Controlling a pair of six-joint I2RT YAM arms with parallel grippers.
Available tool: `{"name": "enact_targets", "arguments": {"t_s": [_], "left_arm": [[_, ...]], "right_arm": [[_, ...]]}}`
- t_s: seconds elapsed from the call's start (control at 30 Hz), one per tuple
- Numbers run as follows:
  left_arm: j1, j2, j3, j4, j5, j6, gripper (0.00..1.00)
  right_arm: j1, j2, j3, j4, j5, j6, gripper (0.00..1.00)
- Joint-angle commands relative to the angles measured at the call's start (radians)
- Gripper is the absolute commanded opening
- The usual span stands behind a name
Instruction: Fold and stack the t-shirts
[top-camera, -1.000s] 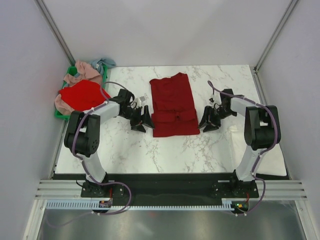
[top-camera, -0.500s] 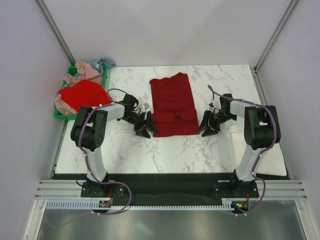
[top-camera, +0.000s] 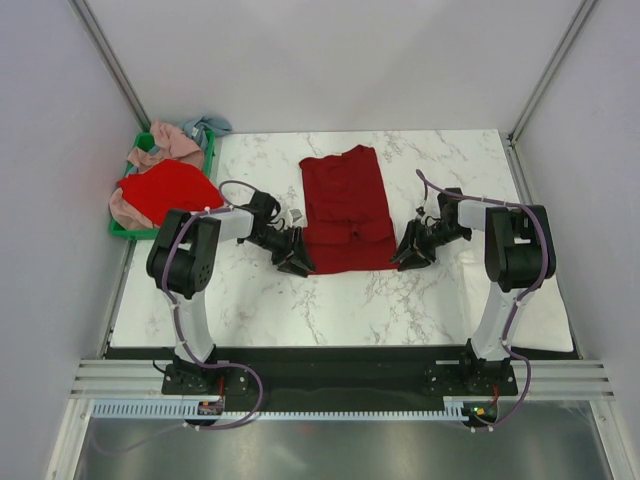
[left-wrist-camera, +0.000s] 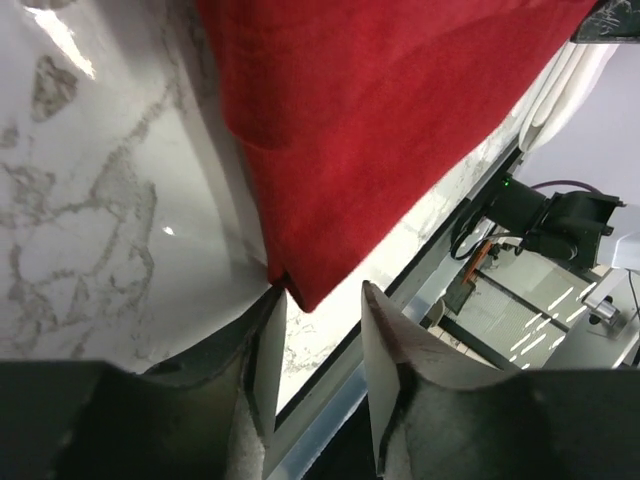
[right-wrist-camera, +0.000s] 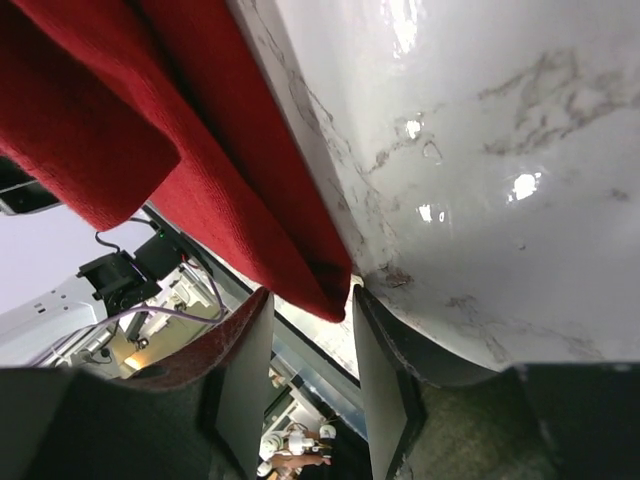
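Note:
A dark crimson t-shirt (top-camera: 345, 205) lies partly folded mid-table, its collar end toward the near side. My left gripper (top-camera: 297, 262) sits low at its near-left corner. In the left wrist view, that gripper (left-wrist-camera: 322, 290) is open and the cloth corner (left-wrist-camera: 300, 288) pokes just between the fingertips, touching the left one. My right gripper (top-camera: 406, 255) is at the near-right corner. Its wrist view shows this gripper (right-wrist-camera: 311, 292) open, with the shirt's folded edge (right-wrist-camera: 325, 285) hanging between the pads, unpinched.
A green crate (top-camera: 120, 232) at the table's left edge holds a bright red shirt (top-camera: 165, 190), a dusty pink one (top-camera: 160, 143) and a light blue one (top-camera: 205, 126). Grey walls enclose the marble table on three sides.
Both grippers have slid inward from beside the crimson shirt to its near corners. The left jaws have narrowed a good deal; the right jaws only slightly.

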Motion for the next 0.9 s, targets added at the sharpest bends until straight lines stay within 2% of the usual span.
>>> {"name": "enact_targets", "arguments": {"t_s": [0.0,0.07,0.17,0.2,0.27,0.3,0.33,0.43,0.67,0.87], "left_arm": [[-0.006,0.027,0.017,0.030,0.041,-0.021,0.42],[-0.007,0.033,0.019,0.028,0.046,-0.022,0.37],[-0.009,0.035,0.017,0.030,0.043,-0.025,0.21],[-0.009,0.036,0.017,0.030,0.041,-0.027,0.14],[-0.007,0.030,0.020,0.022,0.026,-0.027,0.05],[-0.007,0.024,0.022,0.018,0.015,-0.025,0.02],[-0.009,0.019,0.026,0.012,0.009,-0.024,0.02],[-0.003,-0.017,0.042,-0.017,-0.006,-0.019,0.02],[-0.003,-0.152,0.150,-0.140,0.021,0.039,0.02],[-0.035,-0.231,0.169,-0.188,0.017,0.084,0.02]], "right_arm": [[0.001,0.026,0.007,0.058,0.059,-0.011,0.45],[0.001,0.026,-0.003,0.058,0.061,-0.008,0.45],[0.001,0.023,-0.016,0.074,0.053,0.005,0.37],[0.001,0.022,-0.027,0.090,0.047,0.013,0.26],[0.004,0.020,-0.033,0.104,0.045,0.028,0.13],[0.005,0.019,-0.035,0.114,0.041,0.031,0.05],[0.008,0.016,-0.033,0.117,0.038,0.033,0.01],[0.007,-0.001,-0.021,0.114,0.024,0.035,0.00],[0.002,-0.161,-0.024,0.040,-0.094,0.051,0.00],[-0.005,-0.253,-0.049,-0.021,-0.125,0.028,0.00]]}}
